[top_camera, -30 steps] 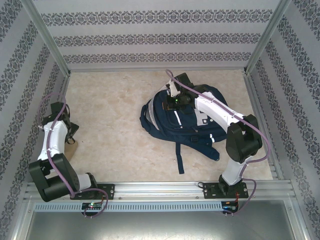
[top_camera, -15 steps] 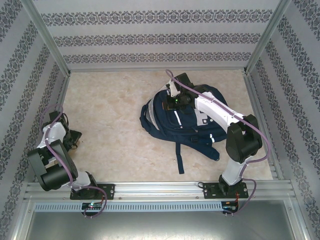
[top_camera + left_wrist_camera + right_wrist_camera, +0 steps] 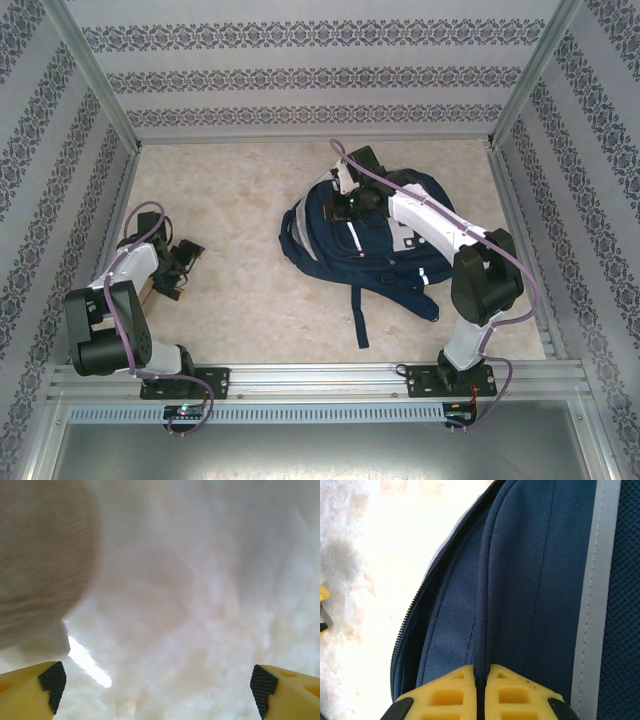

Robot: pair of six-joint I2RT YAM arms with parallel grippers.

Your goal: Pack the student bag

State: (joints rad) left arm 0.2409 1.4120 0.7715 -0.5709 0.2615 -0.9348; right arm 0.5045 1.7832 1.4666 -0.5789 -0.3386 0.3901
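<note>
Two states — right gripper (image 3: 481,674) pinches a bag (image 3: 335,245) fold, likely holding it open; left gripper (image 3: 157,680), jaws wide and empty, should next fetch an item.

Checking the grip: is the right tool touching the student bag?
Touching. Right wrist view: the right tool pinches a fabric ridge of the student bag.

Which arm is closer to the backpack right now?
Right: the right gripper pinches a fold of the student bag; the left gripper stands open, apart, off to its left.
</note>
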